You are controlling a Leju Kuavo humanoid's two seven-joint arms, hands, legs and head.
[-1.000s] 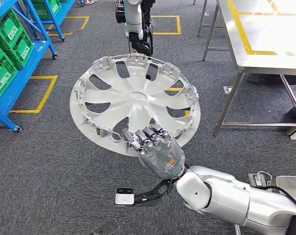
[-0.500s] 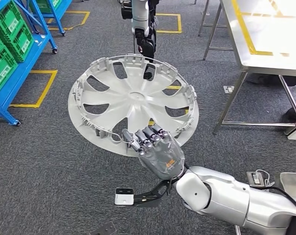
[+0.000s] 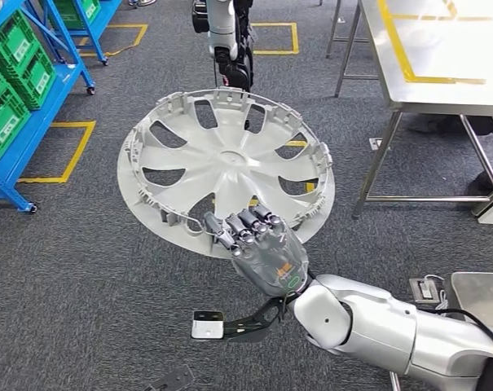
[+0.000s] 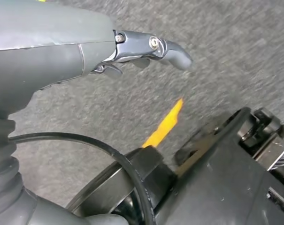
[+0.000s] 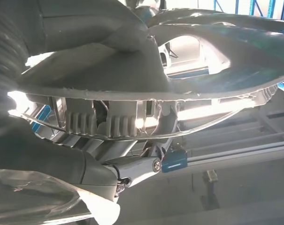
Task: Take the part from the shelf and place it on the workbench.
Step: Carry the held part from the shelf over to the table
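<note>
Workbench [image 3: 440,57] no nearer; hubcap [image 3: 225,167] in right hand [image 3: 265,248]

crates: green [image 3: 10,77], on the blue rack [image 3: 44,110]
floor: grey carpet [image 3: 77,269], yellow tape outlines [image 3: 72,159]

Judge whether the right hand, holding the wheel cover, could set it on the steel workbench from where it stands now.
Probably not yet. The right hand grips the wheel cover over grey carpet, and the workbench stands apart, off to the robot's right, with open floor between.
</note>
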